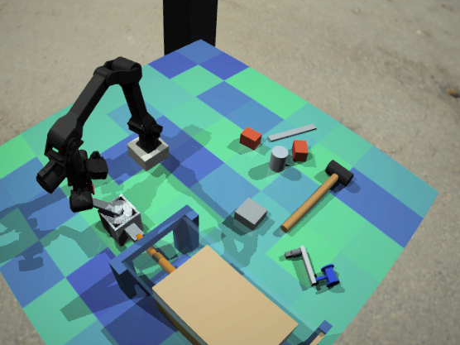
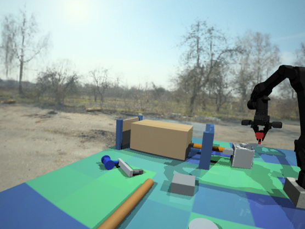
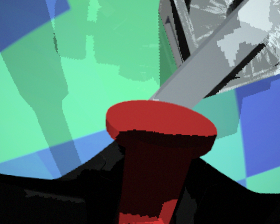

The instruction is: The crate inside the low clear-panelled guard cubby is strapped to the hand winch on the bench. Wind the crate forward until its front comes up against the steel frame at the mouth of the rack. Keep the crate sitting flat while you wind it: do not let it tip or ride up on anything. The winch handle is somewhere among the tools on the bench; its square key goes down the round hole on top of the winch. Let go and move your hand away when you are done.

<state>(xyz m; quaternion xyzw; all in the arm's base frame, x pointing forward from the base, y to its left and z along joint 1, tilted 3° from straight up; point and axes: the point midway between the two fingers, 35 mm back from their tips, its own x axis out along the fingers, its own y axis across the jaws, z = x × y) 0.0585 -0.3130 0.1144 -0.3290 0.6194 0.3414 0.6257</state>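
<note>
My gripper (image 1: 90,189) (image 2: 259,137) (image 3: 146,140) is shut on the red knob (image 3: 160,120) of the winch handle. The handle's grey arm (image 1: 103,206) (image 2: 253,145) (image 3: 200,75) reaches from the knob across the top of the grey winch (image 1: 120,229) (image 2: 242,158); its key end and the hole are not visible. An orange strap (image 1: 165,262) (image 2: 197,145) runs from the winch through the blue steel frame (image 1: 186,238) (image 2: 207,152) to the tan crate (image 1: 225,294) (image 2: 157,139). The crate sits flat, with a gap between its front and the frame.
A blue-knobbed crank (image 1: 308,265) (image 2: 125,167), a long-handled mallet (image 1: 310,203) (image 2: 129,202) and a grey block (image 1: 250,213) (image 2: 183,184) lie beside the cubby. Farther off are a grey cylinder (image 1: 278,159), two red blocks (image 1: 251,138) (image 1: 299,150) and a flat bar (image 1: 292,133).
</note>
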